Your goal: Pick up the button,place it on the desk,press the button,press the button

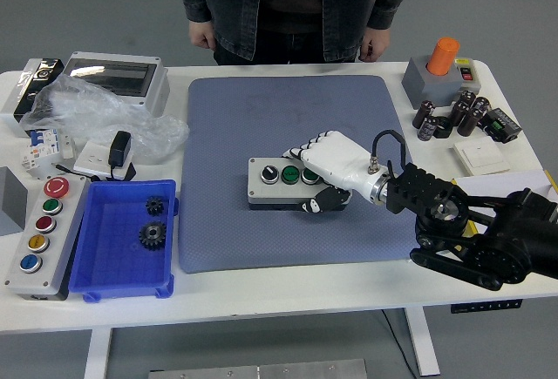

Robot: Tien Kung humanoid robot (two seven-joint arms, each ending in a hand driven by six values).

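Note:
A grey button box [277, 183] with a black-and-white knob and green buttons lies on the blue-grey mat [288, 118], near its middle. My right hand [327, 170], white with black fingertips, is wrapped over the box's right end, fingers across the top and thumb at the front face. The black right arm [471, 231] comes in from the lower right. The box's right end is hidden under the hand. No left arm shows.
A person stands at the far side, hands hanging at the table edge. At left are a grey panel with coloured buttons [39, 235], a blue tray [122, 240] with gears, a plastic bag and an enclosure [113, 78]. At right are an orange-topped box [440, 65] and capacitors.

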